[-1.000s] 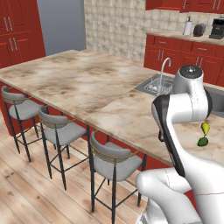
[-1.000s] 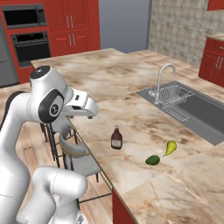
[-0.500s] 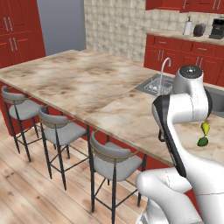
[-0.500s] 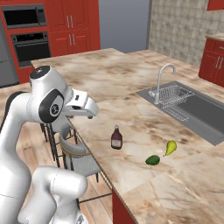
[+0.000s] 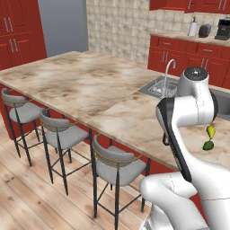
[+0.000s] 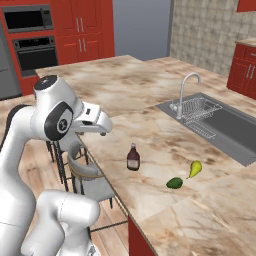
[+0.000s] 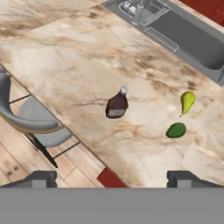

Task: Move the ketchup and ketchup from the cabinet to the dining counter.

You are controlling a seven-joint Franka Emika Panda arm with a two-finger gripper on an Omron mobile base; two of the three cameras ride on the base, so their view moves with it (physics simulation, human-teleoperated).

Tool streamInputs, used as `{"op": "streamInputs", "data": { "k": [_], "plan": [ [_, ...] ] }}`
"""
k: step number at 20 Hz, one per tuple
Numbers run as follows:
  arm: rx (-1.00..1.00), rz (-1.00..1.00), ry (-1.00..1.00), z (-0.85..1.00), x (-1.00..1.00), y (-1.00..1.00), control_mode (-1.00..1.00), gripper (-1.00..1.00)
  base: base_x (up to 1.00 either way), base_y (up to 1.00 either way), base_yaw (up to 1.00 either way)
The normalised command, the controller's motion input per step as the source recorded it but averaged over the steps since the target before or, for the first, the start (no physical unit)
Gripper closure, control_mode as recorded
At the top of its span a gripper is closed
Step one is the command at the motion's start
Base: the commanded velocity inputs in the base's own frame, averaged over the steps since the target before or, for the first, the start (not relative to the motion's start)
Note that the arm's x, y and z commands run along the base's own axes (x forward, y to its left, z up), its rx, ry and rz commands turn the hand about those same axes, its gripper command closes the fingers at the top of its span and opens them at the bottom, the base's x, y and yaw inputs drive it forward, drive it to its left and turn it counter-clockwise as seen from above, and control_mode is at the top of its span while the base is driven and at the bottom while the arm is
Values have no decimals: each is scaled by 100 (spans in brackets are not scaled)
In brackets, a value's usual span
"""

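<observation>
One ketchup (image 6: 133,158), a small dark red-brown bottle with a pale cap, stands upright on the dining counter (image 6: 150,127) near its front edge. From the hand, the ketchup (image 7: 117,105) sits mid-frame on the marbled dining counter (image 7: 74,65). My gripper (image 7: 114,178) hovers above and in front of it, open, with its two tips wide apart and nothing between them. Seen from the right base, my hand (image 6: 96,122) hangs left of the bottle, apart from it. A red wall cabinet (image 5: 206,4) hangs above the far worktop, with just its lower edge in view.
A yellow pear (image 7: 187,101) and a green fruit (image 7: 176,130) lie right of the bottle. The steel sink (image 6: 225,127) with its faucet (image 6: 182,92) is sunk into the counter beyond. Grey stools (image 5: 114,161) line the counter's front edge.
</observation>
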Motion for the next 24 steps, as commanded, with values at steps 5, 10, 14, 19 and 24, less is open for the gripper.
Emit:
{"op": "streamInputs", "data": {
  "k": [5, 10, 14, 19, 24],
  "plan": [
    [0, 0, 0, 0, 0, 0, 100, -100, -28, 3, 3],
    [0, 0, 0, 0, 0, 0, 100, -100, -69, 0, 0],
    [0, 0, 0, 0, 0, 0, 100, -100, -64, 4, 2],
    [0, 0, 0, 0, 0, 0, 100, -100, -17, 72, 7],
    [0, 0, 0, 0, 0, 0, 100, -100, -6, 89, 13]
  ]
}}
